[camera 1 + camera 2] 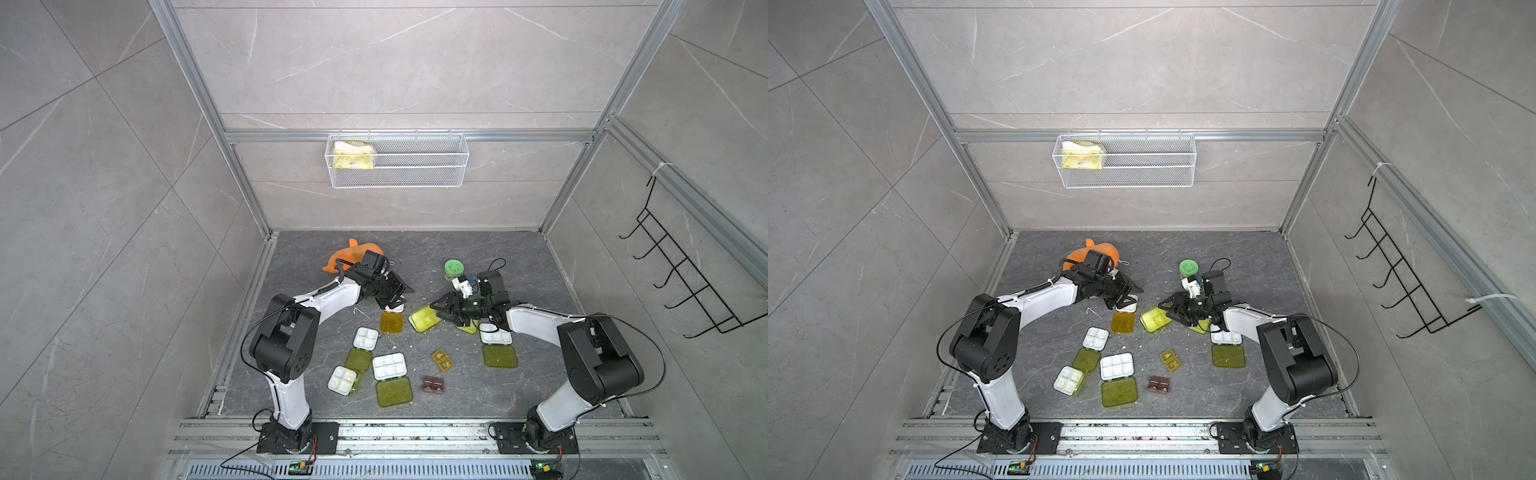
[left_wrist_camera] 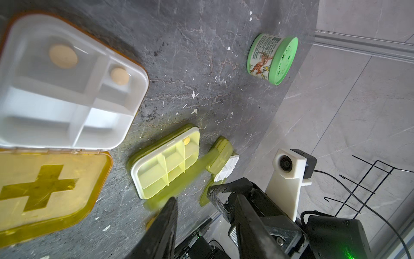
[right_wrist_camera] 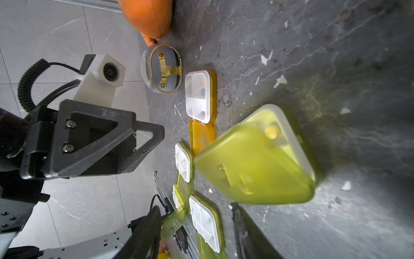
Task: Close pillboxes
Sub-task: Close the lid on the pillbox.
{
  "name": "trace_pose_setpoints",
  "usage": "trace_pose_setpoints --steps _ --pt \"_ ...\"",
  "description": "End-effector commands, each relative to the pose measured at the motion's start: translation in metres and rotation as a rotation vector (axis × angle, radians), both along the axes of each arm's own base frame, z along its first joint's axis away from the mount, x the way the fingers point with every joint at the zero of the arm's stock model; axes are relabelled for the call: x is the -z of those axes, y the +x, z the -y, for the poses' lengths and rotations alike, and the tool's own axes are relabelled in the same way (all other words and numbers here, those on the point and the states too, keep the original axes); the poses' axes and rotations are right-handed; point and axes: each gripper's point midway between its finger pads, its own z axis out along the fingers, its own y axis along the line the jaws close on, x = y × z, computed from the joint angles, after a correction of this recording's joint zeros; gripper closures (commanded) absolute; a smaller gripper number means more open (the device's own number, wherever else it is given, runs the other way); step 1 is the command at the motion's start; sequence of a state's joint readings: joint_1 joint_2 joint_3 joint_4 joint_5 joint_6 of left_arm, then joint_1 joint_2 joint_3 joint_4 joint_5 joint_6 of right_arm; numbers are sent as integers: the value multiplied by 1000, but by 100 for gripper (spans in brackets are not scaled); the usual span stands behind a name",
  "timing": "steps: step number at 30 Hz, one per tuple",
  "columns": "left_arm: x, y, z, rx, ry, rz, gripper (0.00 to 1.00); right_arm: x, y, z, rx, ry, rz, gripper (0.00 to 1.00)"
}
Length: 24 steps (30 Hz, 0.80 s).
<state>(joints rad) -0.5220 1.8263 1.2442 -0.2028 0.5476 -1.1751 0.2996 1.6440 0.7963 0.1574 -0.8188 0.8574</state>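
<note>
Grey tabletop (image 1: 478, 392): jar (image 1: 454, 269), orange toy (image 1: 347, 255) behind pillboxes (image 1: 389, 365).

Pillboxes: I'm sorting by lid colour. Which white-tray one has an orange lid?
The pillbox by the left hand: its orange lid lies flat open and bears a cross. The other lids on white trays are yellow-green.

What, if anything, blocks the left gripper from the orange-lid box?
Probably nothing, so yes: the left gripper hangs just above the orange-lid box, lid flat open; the right gripper is aside at a green box.
</note>
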Motion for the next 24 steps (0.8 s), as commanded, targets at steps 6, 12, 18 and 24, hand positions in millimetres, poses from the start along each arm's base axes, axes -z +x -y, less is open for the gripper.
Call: trace_pose_setpoints --steps 6,12,18,24 --pt "-9 -14 4 80 55 56 58 -15 -1 0 -17 -22 33 46" --pt "0 -26 31 199 142 72 59 -16 -15 19 -40 -199 40 46" --pt "16 -28 46 268 186 51 60 -10 -37 61 -68 -500 -17 46" --pt "28 -27 47 317 227 34 70 -20 -61 76 -87 -560 2 48"
